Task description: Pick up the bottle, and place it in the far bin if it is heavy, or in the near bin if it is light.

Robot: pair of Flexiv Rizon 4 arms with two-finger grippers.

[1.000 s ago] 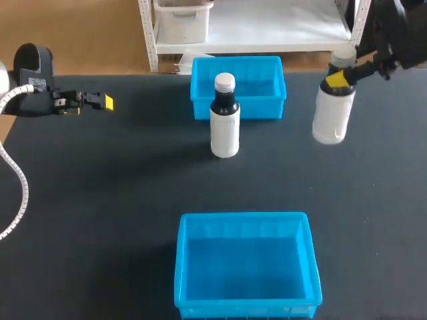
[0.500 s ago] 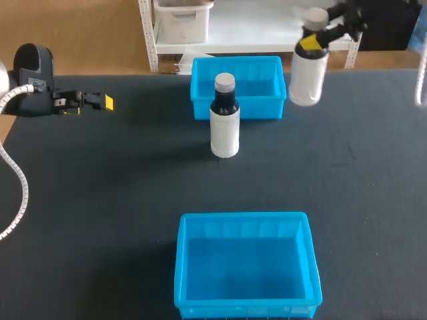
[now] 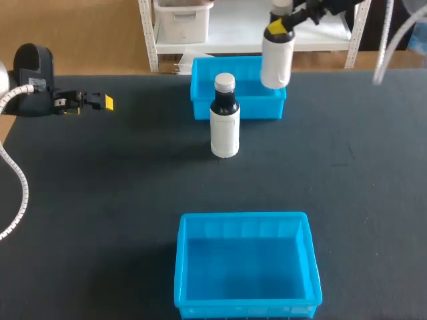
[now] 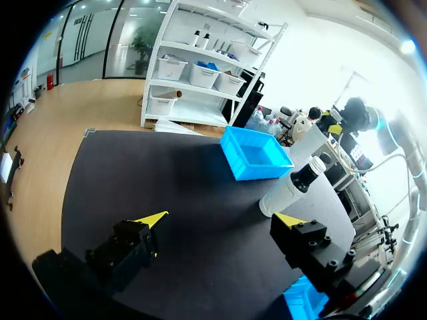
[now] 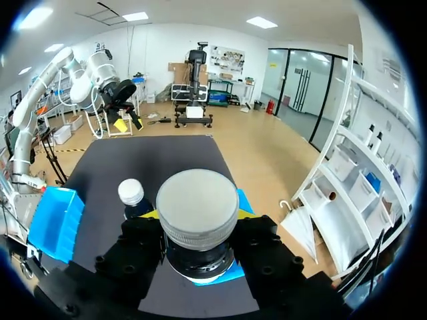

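White bottle has swung left from the tabletop's right side, now hanging over the far bin.
Near bin sits closest. A dark-necked bottle stands just before the far bin. The left gripper gapes wide, holding nothing. The right gripper clamps the white bottle's neck.

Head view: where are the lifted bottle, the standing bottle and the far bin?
lifted bottle [image 3: 276, 63], head view, white body.
standing bottle [image 3: 225, 133], head view, white lower body.
far bin [image 3: 257, 109], head view, front wall.
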